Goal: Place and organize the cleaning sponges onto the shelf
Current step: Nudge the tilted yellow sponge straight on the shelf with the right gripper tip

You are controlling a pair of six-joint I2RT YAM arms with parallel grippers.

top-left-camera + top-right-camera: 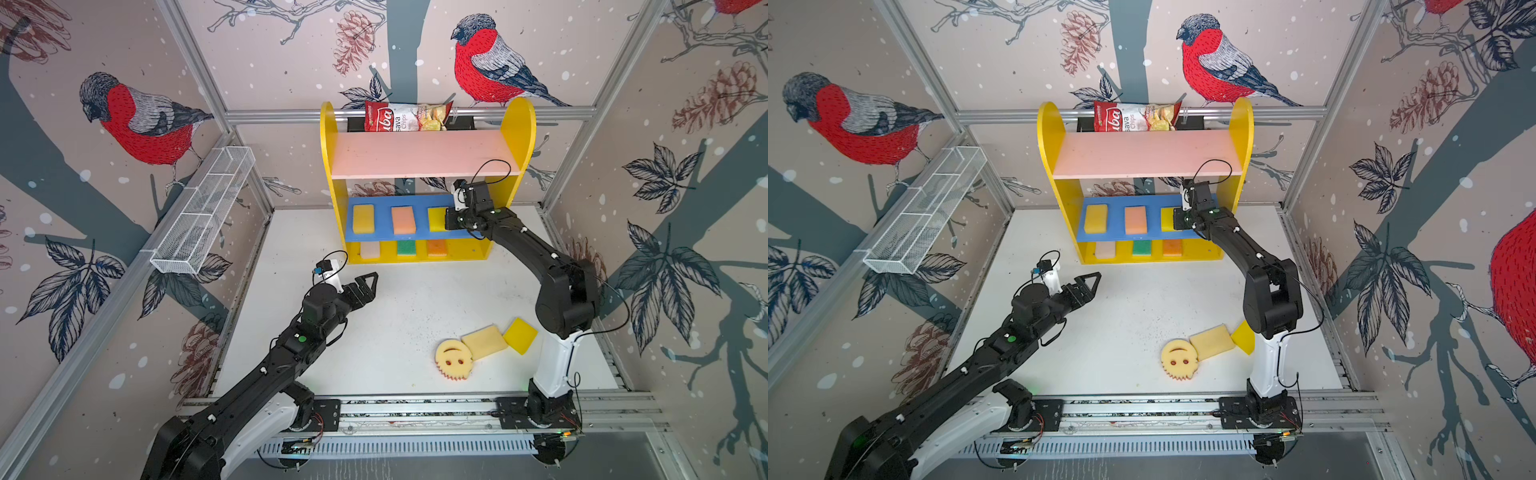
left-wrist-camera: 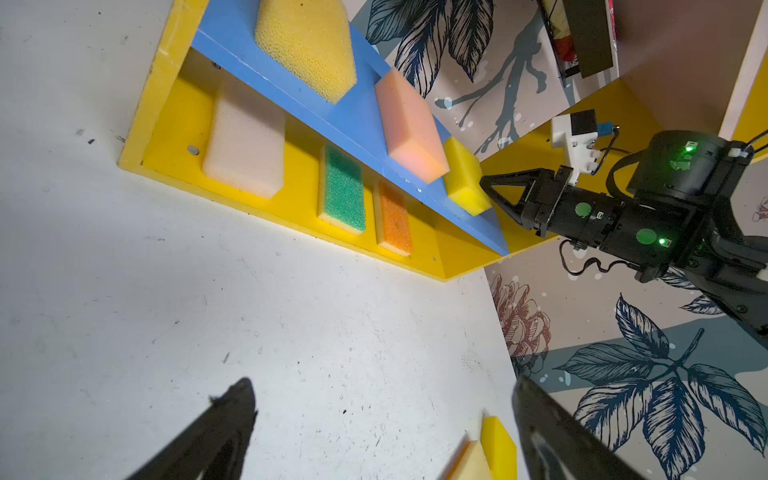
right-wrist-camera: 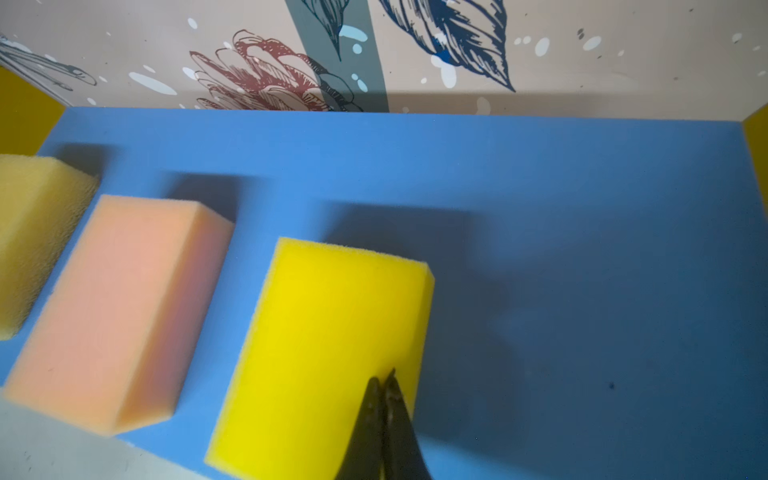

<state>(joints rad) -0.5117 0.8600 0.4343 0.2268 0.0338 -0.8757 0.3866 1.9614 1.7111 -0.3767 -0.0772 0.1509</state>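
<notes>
Right fingers (image 3: pixel 395 415), pressed together, sit over the yellow sponge (image 1: pixel 436 219) on the blue shelf board (image 1: pixel 415 239), mid-frame; left fingers (image 2: pixel 224 432) gape above the table (image 1: pixel 415 299), lower left.

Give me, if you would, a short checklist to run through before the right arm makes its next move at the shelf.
1. Right gripper shut, tips at the bright yellow sponge, gripping nothing: ok.
2. That sponge lying flat on the blue board, beside the peach sponge: ok.
3. Left gripper open and empty above the table: ok.
4. All sponges off the table: not ok; the smiley sponge, cream sponge and loose yellow sponge lie there.
5. Room on the pink board: ok, its visible surface is bare.
</notes>
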